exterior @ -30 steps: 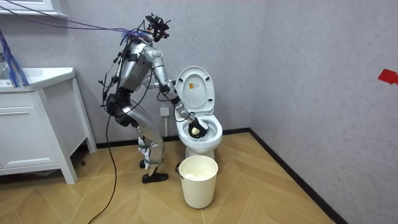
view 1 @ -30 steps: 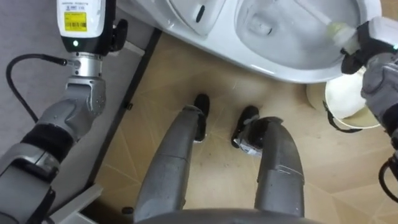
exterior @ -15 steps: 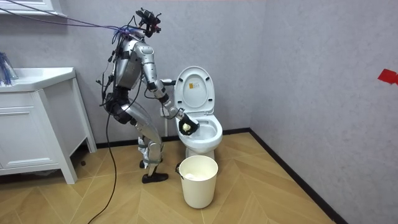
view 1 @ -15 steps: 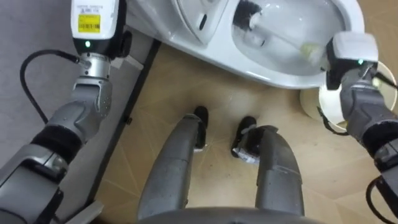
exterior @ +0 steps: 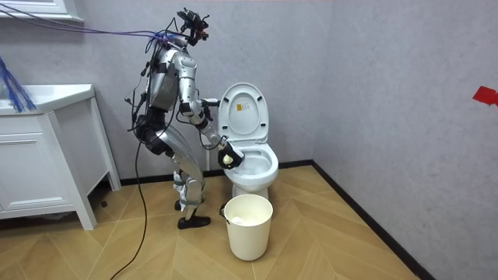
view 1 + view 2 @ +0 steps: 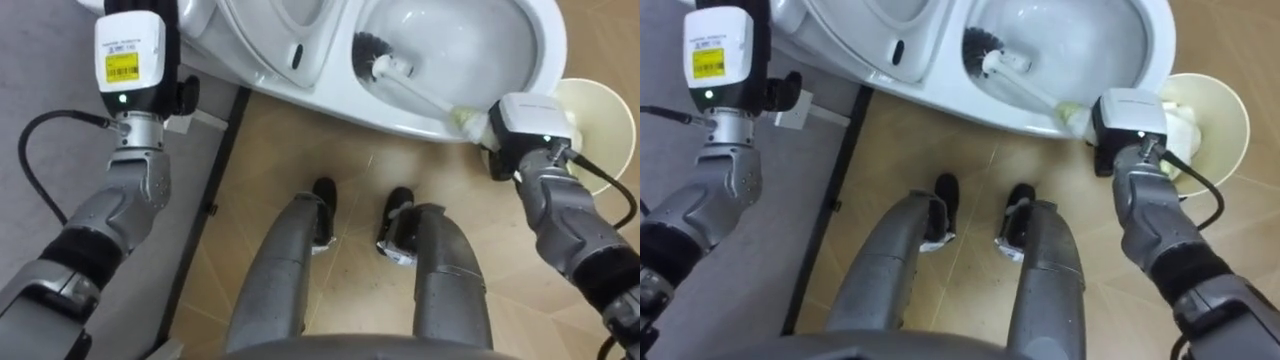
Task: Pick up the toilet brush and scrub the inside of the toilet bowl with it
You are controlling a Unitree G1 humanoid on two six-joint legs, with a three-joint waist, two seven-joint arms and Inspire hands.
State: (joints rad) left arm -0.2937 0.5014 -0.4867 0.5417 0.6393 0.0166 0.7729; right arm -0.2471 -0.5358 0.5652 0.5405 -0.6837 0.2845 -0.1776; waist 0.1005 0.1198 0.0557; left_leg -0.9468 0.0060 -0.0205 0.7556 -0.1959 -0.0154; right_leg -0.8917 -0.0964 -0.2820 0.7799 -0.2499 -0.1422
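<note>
— Currently, what is changing at the toilet bowl (image 6: 470, 45)?
— Over the last second the right hand (image 5: 231, 155) is drawing back from inside the bowl to its near rim, and in the room view the robot is straightening up. The toilet brush (image 6: 415, 86) is remaining in the bowl, its head lying at the upper middle of the eye views.
— What is that meaning for the task?
— By my judgement, a scrubbing stroke is making its return pass; brushing is continuing, not finishing.
— How is the hand gripping?
— Its fingers are curling round the pale yellow-green grip at the frame's right. The left hand (image 5: 205, 102) is idling beside the raised lid (image 5: 243, 109); its fingers I cannot tell.
— Materials and shapes?
— The bowl is showing smooth, glossy white glaze in an oval outline. The brush is carrying a round head of dark stiff bristles on a slim, straight white shaft. A round cream bucket (image 6: 585, 100) is standing at the right edge on wood flooring (image 6: 350, 190) laid in herringbone.
</note>
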